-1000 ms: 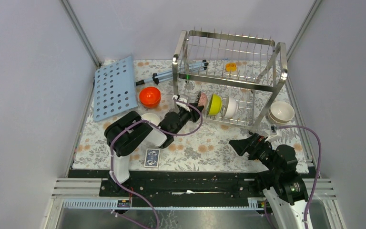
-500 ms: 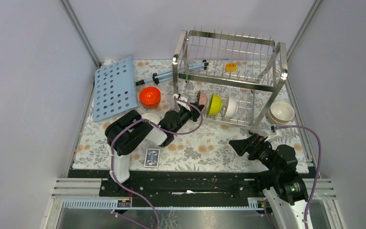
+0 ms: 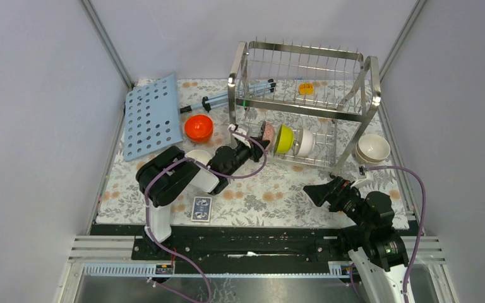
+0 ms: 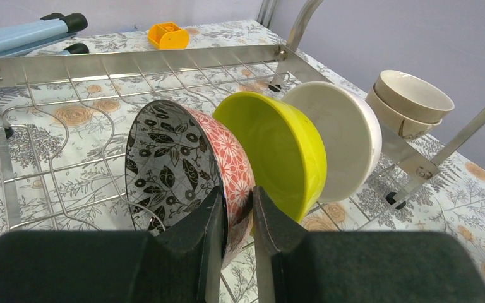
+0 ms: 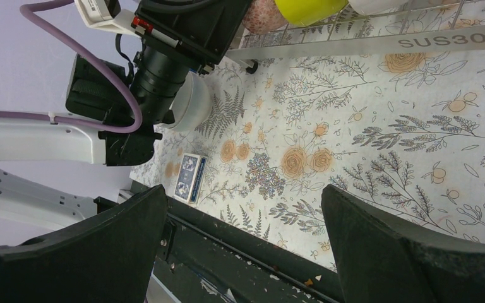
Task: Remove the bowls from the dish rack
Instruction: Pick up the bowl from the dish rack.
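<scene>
1. At 1 o'clock on the table: dish rack (image 3: 303, 104).
2. Pinched in left gripper (image 4: 238, 201): rim of patterned bowl (image 4: 170, 164), at 9 o'clock end of lower-tier row, beside yellow bowl (image 4: 278, 151).
3. Spread wide at 5 o'clock: right gripper (image 5: 243, 199).

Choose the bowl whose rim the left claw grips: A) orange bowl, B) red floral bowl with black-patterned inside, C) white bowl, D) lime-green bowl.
B: the left wrist view shows the left claw pinching the rim of the red floral bowl, one finger inside it and one outside.
</scene>
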